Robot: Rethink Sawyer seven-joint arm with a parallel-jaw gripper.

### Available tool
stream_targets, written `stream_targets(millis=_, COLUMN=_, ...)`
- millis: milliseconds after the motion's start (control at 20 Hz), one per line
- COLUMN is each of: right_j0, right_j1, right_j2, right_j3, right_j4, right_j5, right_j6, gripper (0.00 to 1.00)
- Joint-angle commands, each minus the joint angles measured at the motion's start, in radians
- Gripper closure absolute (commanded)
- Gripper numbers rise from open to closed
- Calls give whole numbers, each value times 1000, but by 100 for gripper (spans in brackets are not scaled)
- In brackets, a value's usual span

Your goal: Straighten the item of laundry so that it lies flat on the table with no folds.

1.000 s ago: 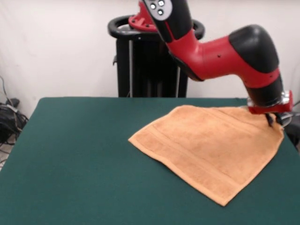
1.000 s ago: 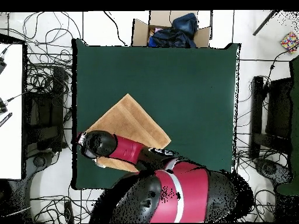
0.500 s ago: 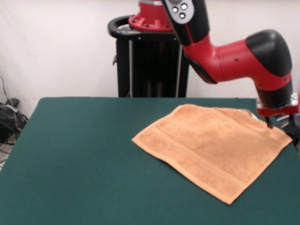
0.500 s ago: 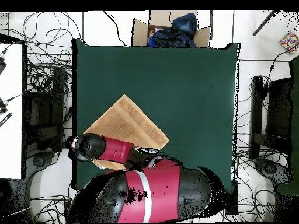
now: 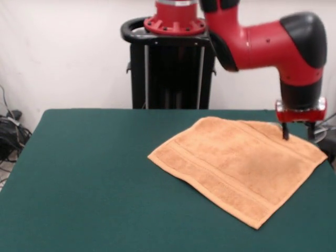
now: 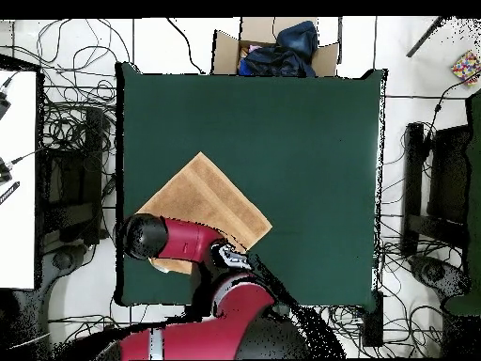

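I'm working in a lab: tangled cables (image 6: 70, 132) cover the floor around my green worktop (image 6: 310, 169), beside equipment racks (image 6: 427, 221).

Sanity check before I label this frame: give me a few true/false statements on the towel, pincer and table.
1. The towel lies spread on the table. True.
2. The pincer is clamped on a lifted towel corner. False: it is open, fingers apart, just above the towel's far right part; nothing is raised.
3. The towel sits in the middle of the table. False: it lies toward one side, near the edge.
4. A cardboard box with dark clothing stands beyond the table's edge in the overhead view. True.
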Motion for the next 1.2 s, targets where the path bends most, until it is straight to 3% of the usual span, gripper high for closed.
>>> stream_targets(millis=50, right_j0=65, right_j1=-160, right_j2=-232, right_j3=-110, right_j4=44, right_j5=104, right_j6=243, gripper=0)
stream_targets(millis=100, right_j0=94, right_j1=-154, right_j2=-274, right_j3=-123, right_j4=39, right_j5=63, right_j6=247, gripper=0)
stream_targets(millis=250, right_j0=85, right_j1=-70, right_j2=-284, right_j3=-154, right_j4=19, right_j5=-87, right_j6=215, gripper=0)
stream_targets(millis=450, right_j0=50, right_j1=82, right_j2=-260, right_j3=-262, right_j4=-9, right_j5=-119, right_j6=134, gripper=0)
stream_targets(millis=750, right_j0=88, right_j1=223, right_j2=-337, right_j3=-381, right_j4=1, right_j5=-180, right_j6=118, gripper=0)
stream_targets(millis=1200, right_j0=24, right_j1=289, right_j2=-320, right_j3=-479, right_j4=-67, right_j5=-83, right_j6=32, gripper=0)
